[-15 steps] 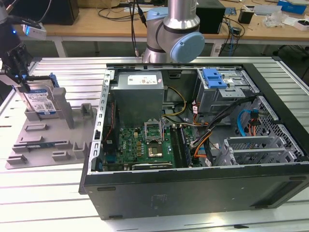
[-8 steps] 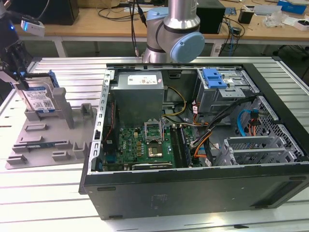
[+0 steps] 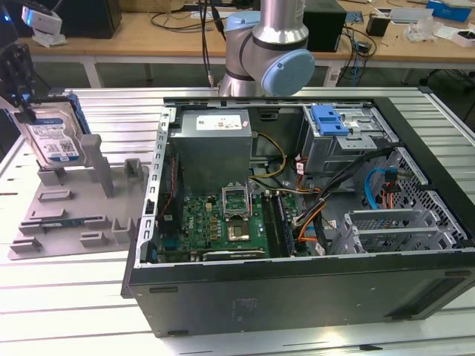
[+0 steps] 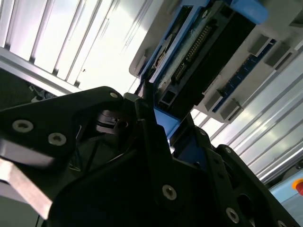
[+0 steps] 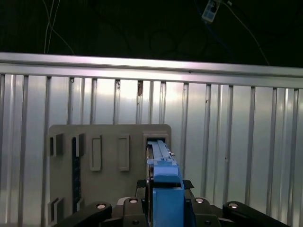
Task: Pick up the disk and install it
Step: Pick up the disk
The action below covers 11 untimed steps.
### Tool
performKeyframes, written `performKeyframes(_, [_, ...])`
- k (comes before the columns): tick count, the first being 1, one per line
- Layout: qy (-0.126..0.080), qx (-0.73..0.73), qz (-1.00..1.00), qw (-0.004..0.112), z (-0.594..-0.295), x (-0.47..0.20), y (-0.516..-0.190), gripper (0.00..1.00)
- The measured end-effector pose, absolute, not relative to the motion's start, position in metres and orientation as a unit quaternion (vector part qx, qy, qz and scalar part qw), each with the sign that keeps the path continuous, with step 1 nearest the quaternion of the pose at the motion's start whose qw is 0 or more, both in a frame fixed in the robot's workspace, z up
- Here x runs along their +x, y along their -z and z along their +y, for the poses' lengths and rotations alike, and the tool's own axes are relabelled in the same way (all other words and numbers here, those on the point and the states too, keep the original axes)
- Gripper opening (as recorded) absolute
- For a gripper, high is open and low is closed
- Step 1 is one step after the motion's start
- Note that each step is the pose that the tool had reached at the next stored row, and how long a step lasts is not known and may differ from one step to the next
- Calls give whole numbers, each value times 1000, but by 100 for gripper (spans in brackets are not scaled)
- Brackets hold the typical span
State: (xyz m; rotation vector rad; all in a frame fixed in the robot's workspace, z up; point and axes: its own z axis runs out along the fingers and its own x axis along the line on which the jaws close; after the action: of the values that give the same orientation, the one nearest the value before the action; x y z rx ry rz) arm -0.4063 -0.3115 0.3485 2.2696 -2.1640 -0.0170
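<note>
**Desk:** Closest thing to you?

**Me:** Gripper (image 5: pixel 165 182) housing, in both wrist views. Its fingers (image 4: pixel 147 127) pinch the blue frame of the disk (image 3: pixel 53 133).

**Desk:** Where's the disk?

**Me:** In the exterior view it's at ten o'clock from the open computer case (image 3: pixel 297 297). It stands slightly tilted, lower end at a slot of the grey fixture tray (image 3: pixel 111 208).

**Desk:** Obstructions?

**Me:** I see a grey post (image 3: pixel 96 159) just beside the disk, at its three o'clock. Inside the case, the power-supply box (image 3: pixel 211 144) sits at eleven and the drive cage (image 3: pixel 349 137) with its blue latch (image 3: pixel 330 119) at one. Cables (image 3: pixel 308 219) tangle between the cage and the motherboard (image 3: pixel 223 222). My arm (image 3: pixel 271 55) rises behind the case at twelve.
</note>
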Motion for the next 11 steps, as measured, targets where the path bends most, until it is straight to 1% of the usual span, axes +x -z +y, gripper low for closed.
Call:
performKeyframes(5, [5,724,-690,3,-311,-406,-372,37])
performKeyframes(11, [5,724,-690,3,-311,-405,-393,37])
